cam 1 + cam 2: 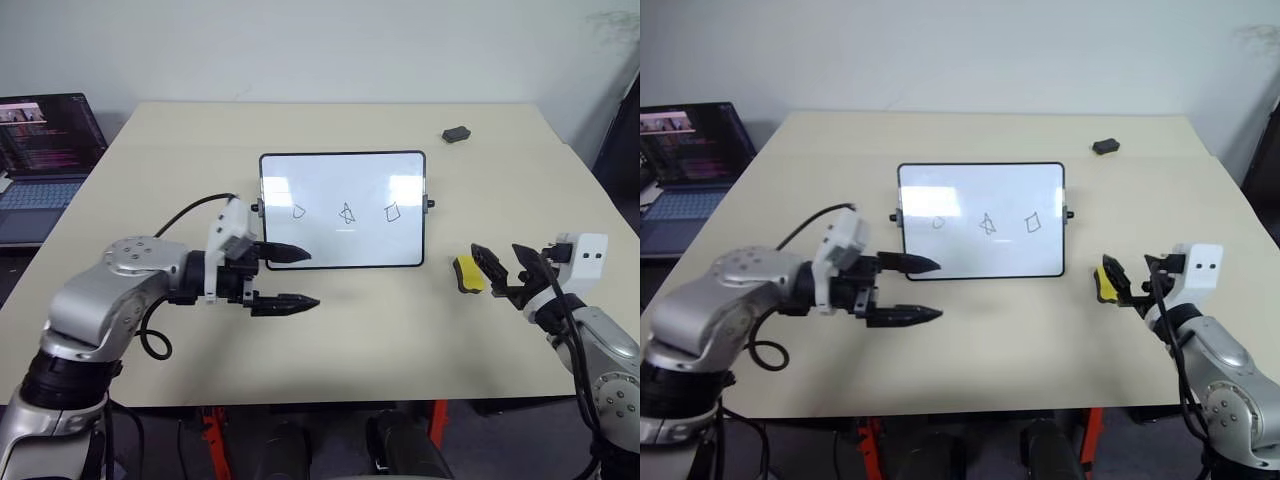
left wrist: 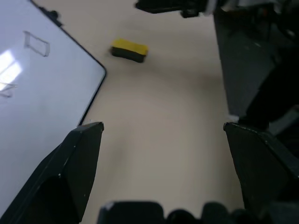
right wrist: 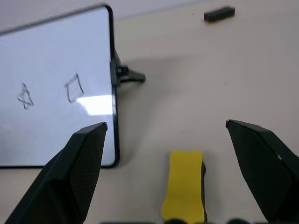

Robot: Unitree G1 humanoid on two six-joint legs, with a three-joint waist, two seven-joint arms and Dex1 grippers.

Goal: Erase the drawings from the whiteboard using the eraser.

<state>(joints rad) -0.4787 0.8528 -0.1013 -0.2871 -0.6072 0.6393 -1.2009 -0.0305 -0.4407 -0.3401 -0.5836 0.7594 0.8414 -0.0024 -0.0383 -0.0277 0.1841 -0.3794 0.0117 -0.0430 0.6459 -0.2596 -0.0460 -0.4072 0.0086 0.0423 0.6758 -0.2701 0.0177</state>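
The whiteboard (image 1: 340, 180) sits at the table's middle with three small black drawings (image 1: 346, 212) in a row across it. The yellow eraser (image 1: 467, 274) with a black side lies on the table just right of the board's near right corner. My right gripper (image 1: 497, 250) hovers open just right of the eraser, and in the right wrist view the eraser (image 3: 184, 189) lies between and below its fingers, untouched. My left gripper (image 1: 313, 278) is open and empty, pointing right at the board's near left corner. The left wrist view shows the board (image 2: 37, 93) and the eraser (image 2: 129, 50) beyond it.
An open laptop (image 1: 45, 150) stands off the table's far left side. A small dark grey object (image 1: 456, 134) lies near the far right of the table. The table's near edge (image 1: 330, 400) is crossed by both arms.
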